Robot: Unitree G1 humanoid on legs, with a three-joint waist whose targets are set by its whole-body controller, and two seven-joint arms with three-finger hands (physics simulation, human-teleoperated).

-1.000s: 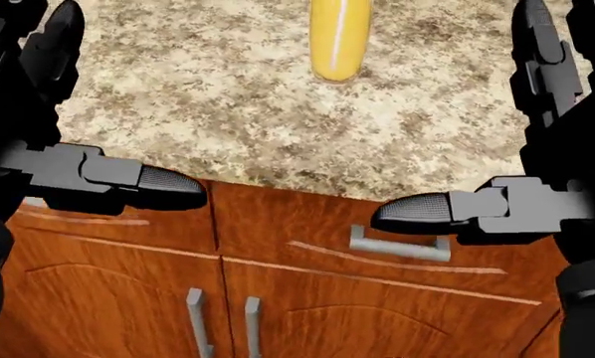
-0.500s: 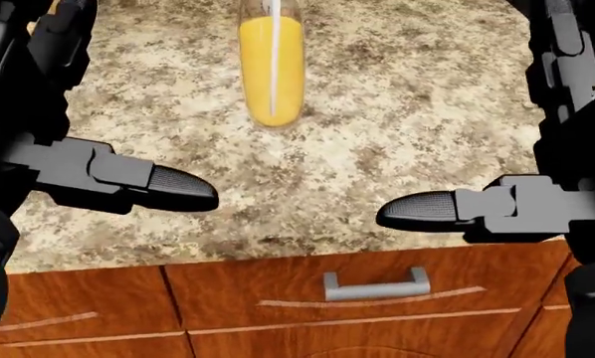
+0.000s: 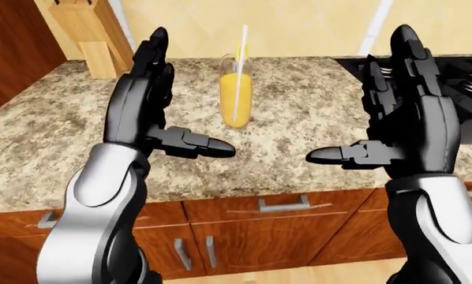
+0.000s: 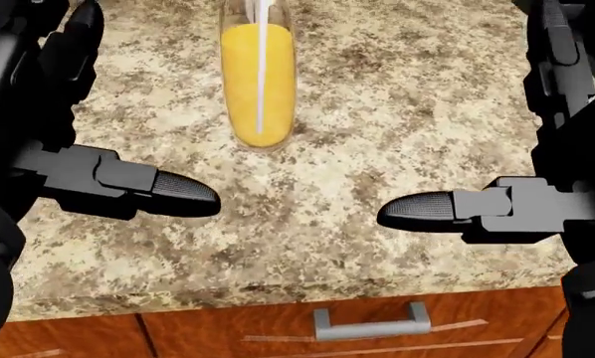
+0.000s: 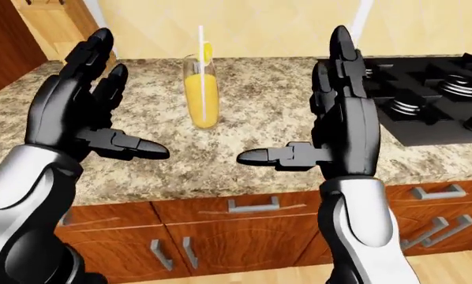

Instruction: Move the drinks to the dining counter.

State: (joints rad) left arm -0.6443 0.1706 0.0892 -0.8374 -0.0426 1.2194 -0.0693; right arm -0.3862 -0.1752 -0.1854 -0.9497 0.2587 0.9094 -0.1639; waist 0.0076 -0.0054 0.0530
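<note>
Our view had shifted forward over the bench [image 4: 397, 112]: the cabinet fronts dropped away and the juice glass [image 4: 259, 82] slid closer, now at twelve o'clock. Our left hand [image 3: 141, 100] and right hand [image 3: 414, 118] flanked it, fingers [image 4: 178, 195] apart, nothing gripped yet.

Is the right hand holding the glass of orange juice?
No, the right hand is open and apart from the glass of orange juice.

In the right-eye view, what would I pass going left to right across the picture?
Left hand → glass of juice → right hand → stove.
</note>
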